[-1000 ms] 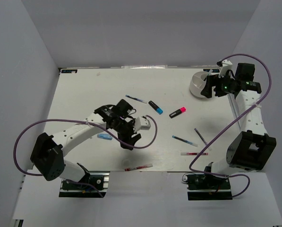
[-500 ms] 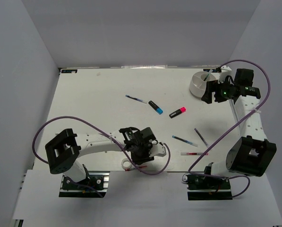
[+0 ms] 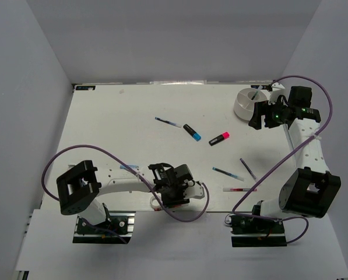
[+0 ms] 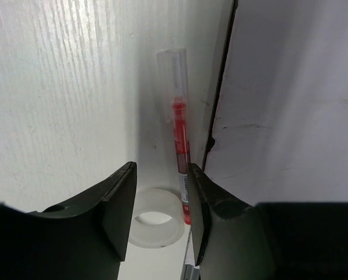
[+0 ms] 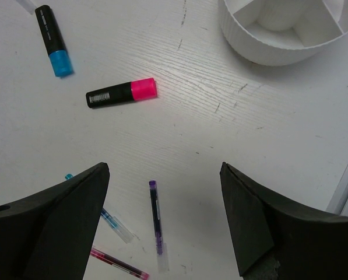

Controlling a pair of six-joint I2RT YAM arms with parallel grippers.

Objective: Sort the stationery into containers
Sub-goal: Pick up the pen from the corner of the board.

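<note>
Red pen [image 4: 180, 125], label print illegible

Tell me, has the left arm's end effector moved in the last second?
Yes. The left end effector has moved away from the blue-capped marker, which stayed put, toward the near edge of the table.

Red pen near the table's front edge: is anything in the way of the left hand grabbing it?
Nothing lies over the red pen, but the white tape ring sits inside the open left hand, right beside the pen; closing might catch both.
</note>
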